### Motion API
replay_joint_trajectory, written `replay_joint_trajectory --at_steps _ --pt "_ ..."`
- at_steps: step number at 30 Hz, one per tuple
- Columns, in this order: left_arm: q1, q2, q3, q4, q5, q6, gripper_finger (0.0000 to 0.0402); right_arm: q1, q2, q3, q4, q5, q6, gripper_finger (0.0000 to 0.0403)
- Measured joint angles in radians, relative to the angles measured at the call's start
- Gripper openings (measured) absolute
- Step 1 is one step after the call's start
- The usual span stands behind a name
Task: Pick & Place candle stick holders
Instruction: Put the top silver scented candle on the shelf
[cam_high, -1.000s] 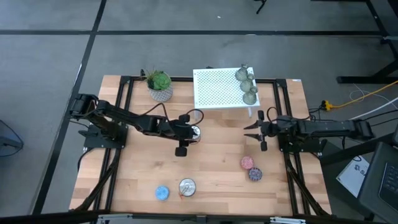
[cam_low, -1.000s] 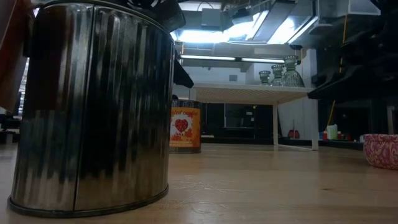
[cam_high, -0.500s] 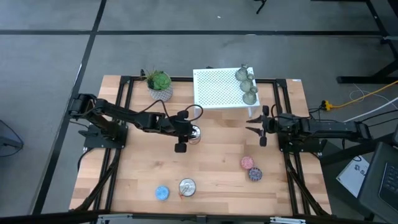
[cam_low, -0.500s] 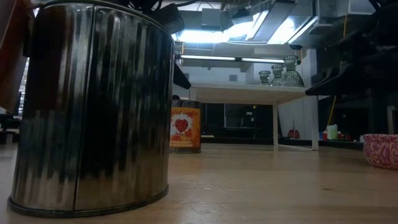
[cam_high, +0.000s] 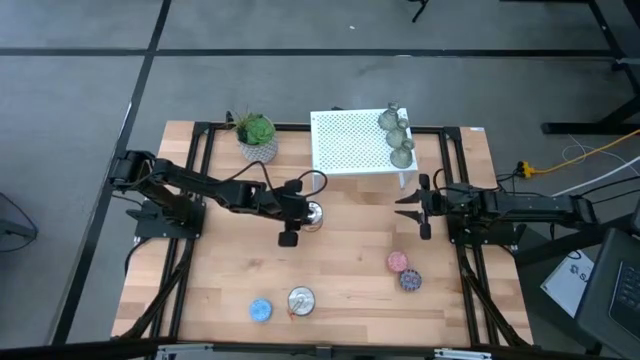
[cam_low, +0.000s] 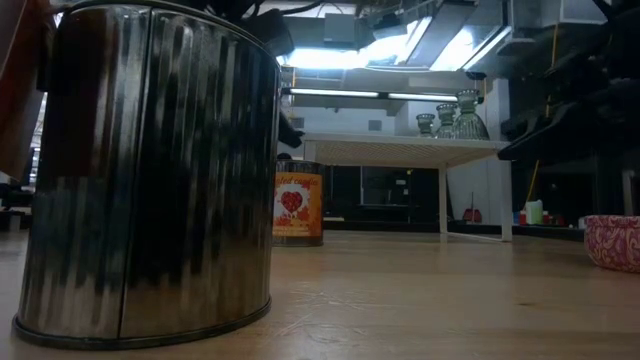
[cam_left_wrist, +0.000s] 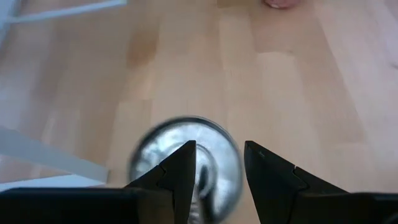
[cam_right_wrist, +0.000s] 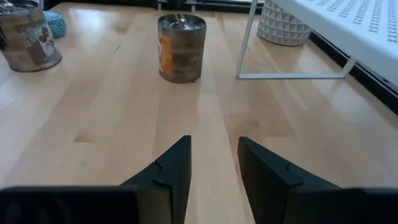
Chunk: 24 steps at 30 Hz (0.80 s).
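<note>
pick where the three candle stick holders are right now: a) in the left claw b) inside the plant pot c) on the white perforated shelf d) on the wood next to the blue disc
c: the high view shows the three candle stick holders clustered at one end of the white perforated shelf, and the low view shows them standing on top of it, with neither claw touching them.

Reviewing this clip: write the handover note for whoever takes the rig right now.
Left gripper: open, empty, above the mid-table tin.
Right gripper: open, empty, over bare table by the white rack.
Holders: all three stand together at the rack's right end.
Done: judging by this, placing may be finished.
Left: confirm that; nothing is held.
</note>
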<state>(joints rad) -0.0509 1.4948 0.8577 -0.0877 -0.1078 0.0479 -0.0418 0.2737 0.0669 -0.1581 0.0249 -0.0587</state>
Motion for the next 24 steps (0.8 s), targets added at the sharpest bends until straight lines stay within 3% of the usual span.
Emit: replay_joint_trajectory --at_steps 9,16,24 --pt "-0.001 0.0 0.0 -0.029 0.133 0.02 0.0132 -0.004 0.0 0.0 0.002 0.024 0.051 0.0135" --pt "-0.003 0.0 0.0 -0.045 0.123 0.045 0.0132 -0.004 0.0 0.0 0.004 0.024 0.047 0.0135" --pt "-0.007 0.0 0.0 -0.104 0.038 0.047 0.0132 -0.004 0.0 0.0 0.004 0.024 0.044 0.0135"
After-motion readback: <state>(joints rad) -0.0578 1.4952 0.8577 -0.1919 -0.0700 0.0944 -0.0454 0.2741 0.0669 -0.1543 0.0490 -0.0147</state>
